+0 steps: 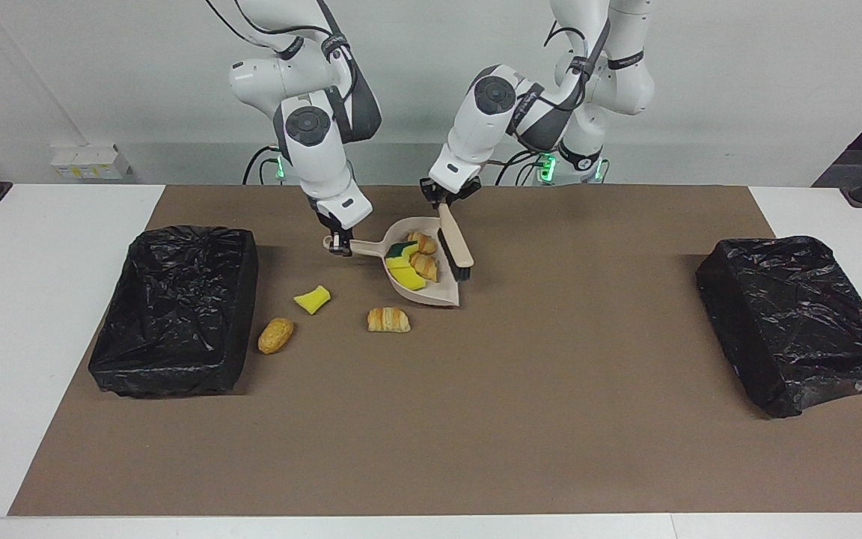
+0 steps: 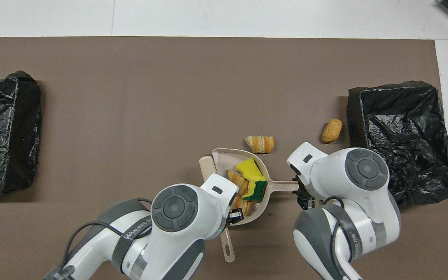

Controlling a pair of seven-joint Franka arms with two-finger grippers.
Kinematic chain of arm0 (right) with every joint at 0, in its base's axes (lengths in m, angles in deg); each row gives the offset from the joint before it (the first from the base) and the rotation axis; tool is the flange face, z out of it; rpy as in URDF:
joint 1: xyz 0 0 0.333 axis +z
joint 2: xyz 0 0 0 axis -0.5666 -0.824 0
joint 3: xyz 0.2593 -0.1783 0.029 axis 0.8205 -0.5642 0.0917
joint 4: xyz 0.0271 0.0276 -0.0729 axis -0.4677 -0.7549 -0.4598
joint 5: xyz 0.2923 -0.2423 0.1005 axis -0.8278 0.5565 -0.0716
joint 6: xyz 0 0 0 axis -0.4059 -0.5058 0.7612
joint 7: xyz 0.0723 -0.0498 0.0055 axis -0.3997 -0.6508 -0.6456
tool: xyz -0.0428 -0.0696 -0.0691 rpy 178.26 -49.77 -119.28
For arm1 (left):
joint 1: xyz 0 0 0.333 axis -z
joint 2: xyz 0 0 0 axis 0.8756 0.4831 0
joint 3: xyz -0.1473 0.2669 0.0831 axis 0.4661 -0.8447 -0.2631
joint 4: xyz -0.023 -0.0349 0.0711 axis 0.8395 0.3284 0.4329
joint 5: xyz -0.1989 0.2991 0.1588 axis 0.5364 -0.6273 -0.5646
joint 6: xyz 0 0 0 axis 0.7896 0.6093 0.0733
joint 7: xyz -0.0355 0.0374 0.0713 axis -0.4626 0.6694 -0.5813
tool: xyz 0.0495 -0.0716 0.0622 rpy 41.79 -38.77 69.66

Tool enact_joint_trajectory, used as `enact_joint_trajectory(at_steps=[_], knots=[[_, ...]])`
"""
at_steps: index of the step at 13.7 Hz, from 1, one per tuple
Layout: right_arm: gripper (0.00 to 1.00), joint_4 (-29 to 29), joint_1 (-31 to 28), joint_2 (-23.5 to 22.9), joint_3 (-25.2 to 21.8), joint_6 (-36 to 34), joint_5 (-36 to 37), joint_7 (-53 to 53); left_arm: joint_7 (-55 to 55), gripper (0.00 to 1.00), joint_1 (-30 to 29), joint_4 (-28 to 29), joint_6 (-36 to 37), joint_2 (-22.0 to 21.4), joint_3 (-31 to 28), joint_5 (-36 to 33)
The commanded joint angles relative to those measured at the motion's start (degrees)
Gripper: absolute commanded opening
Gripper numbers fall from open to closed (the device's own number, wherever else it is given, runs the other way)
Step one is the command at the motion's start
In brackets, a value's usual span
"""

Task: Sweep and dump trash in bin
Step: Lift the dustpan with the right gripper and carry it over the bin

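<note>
right gripper (image 1: 339, 245) clamped on dustpan (image 1: 431, 288) handle, left gripper (image 1: 442, 201) gripping brush (image 1: 455, 247) at pan mouth, four trash pieces (image 1: 412, 262) inside pan, sponge chunk (image 1: 312, 299), croissant bit (image 1: 388, 320), bread piece (image 1: 275, 335) on brown mat near bin (image 1: 176, 311) at right arm's end

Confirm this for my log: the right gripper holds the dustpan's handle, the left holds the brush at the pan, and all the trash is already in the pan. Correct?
Not quite. The facing view shows three pieces on the mat outside the dustpan: a yellow sponge chunk, a bread bit and a croissant bit. The right gripper does hold the handle, and the left gripper the brush.
</note>
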Motion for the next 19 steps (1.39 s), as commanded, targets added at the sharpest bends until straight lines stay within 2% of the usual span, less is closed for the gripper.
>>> enact_joint_trajectory(at_steps=[1,4,6,8,10,13,16,19], knots=[[0.00,0.34,-2.83,0.36,0.52,0.84,-6.02,-4.42,0.62,0.00,-5.03,-4.54,6.27,-0.89,0.05,-2.99],[0.00,5.51,-3.63,-0.51,0.26,-2.48,-7.80,-4.52,-2.97,0.00,-11.01,-9.64,11.63,0.25,0.05,-6.94],[0.00,10.95,-5.30,-2.18,0.17,-6.96,-7.97,-3.12,-9.28,0.00,-14.97,-8.61,12.00,0.17,0.05,-6.95],[0.00,16.66,-6.71,-3.23,-0.01,-11.09,-7.97,-1.45,-13.34,0.00,-15.69,-4.48,11.91,-1.41,0.05,-6.95],[0.00,23.08,-8.55,-5.25,-0.01,-16.10,-7.71,0.74,-13.01,0.00,-14.73,-0.27,10.78,-1.76,0.48,-6.86],[0.00,30.90,-11.27,-7.01,-0.10,-21.63,-6.83,3.92,-11.35,0.00,-9.99,7.72,7.18,-4.92,0.66,-6.43],[0.00,41.88,-14.16,-11.31,-0.45,-30.68,-2.46,3.48,-6.61,0.00,-2.61,16.42,0.60,-8.87,0.66,-5.98],[0.00,43.32,-20.93,-11.76,-0.62,-33.17,-1.91,-2.02,-1.94,0.00,2.84,20.56,-4.24,-8.97,0.66,-3.88]])
